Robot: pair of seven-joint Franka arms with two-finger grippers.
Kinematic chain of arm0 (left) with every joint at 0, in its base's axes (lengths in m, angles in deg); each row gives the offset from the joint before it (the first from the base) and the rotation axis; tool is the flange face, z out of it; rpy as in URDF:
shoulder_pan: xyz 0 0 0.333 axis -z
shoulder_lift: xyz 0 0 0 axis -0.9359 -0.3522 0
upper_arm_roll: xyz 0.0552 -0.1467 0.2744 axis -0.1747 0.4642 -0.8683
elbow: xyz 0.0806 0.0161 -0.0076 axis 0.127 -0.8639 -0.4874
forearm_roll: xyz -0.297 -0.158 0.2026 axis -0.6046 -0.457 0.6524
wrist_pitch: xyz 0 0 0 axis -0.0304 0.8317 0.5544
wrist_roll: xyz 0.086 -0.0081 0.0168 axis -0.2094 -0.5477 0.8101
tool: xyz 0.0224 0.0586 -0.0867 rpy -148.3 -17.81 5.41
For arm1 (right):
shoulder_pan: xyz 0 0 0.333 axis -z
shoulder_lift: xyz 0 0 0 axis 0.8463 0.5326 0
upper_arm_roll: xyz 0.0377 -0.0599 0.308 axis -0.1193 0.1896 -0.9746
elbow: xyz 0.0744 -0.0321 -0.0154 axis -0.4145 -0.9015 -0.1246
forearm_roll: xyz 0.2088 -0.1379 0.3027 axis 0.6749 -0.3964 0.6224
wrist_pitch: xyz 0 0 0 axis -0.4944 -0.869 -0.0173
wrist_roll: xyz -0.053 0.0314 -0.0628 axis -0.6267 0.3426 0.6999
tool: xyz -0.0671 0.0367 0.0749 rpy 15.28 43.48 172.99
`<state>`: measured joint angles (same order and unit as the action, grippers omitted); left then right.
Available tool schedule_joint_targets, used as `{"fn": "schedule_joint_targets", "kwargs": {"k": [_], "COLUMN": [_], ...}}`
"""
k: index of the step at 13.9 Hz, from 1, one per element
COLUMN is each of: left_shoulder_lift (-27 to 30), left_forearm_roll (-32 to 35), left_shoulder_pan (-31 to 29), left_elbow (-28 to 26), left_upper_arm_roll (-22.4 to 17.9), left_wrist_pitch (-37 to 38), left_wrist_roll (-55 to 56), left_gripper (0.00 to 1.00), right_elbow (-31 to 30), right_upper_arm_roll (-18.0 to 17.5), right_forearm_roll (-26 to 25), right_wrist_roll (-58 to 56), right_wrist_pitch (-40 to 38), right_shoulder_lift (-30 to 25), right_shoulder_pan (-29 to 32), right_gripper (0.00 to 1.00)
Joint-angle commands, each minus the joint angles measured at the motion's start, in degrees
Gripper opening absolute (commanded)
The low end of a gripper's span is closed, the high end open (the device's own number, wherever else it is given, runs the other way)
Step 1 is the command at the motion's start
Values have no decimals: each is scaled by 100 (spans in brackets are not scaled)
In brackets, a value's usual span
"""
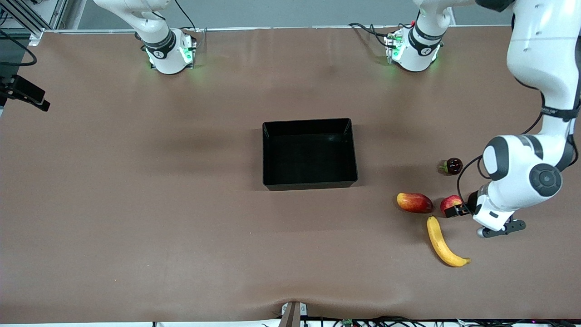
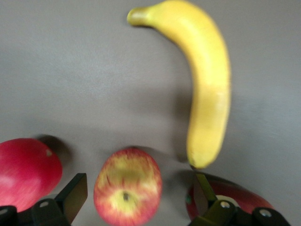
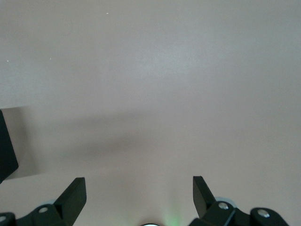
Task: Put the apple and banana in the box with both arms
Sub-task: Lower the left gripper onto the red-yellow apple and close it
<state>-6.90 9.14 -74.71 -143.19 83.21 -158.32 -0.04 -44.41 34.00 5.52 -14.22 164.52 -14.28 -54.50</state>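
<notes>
Our left gripper [image 1: 455, 210] comes down toward the small red-and-yellow apple [image 2: 128, 186], fingers spread.
The long yellow banana [image 1: 442, 242] lies beside it; our right gripper [image 3: 139, 197], open, waits above the brown table [image 1: 136, 204]; the glossy black rectangular box [image 1: 309, 154] sits mid-table.

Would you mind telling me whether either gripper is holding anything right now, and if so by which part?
Nothing is held. The left gripper is open above the apple without closing; the right gripper is open over bare table.

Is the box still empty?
Yes, the box shows only its bare black floor, while the apple and banana lie on the table toward the left arm's end.
</notes>
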Motion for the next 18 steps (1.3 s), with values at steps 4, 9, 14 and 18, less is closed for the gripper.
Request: {"fn": "schedule_joint_targets", "kwargs": {"k": [4,9,14,18], "left_shoulder_lift": [-116,-107,278,1200], "left_forearm_roll": [93,93,93,84], "left_shoulder_pan": [-109,-109,-100,-47], "left_elbow": [-110,-207,-146,-172], "left_upper_arm_roll": [-3,6,32,312], "left_wrist_pitch": [-31,-31,459,1443], "left_wrist_roll": [-27,-45,-132,-134], "left_gripper": [100,88,0,0], "right_elbow": [-210,2,-6,-7], "right_upper_arm_roll": [-55,-38,-47,-47], "right_forearm_roll": [62,53,106,106], "right_wrist_roll": [-208,-726,-744,-744], "right_wrist_pitch": [278,172,137,76], "right_shoulder_lift": [-271,-235,-235,-235], "right_shoulder_pan": [125,186,204,213], "right_gripper": [100,100,100,100]}}
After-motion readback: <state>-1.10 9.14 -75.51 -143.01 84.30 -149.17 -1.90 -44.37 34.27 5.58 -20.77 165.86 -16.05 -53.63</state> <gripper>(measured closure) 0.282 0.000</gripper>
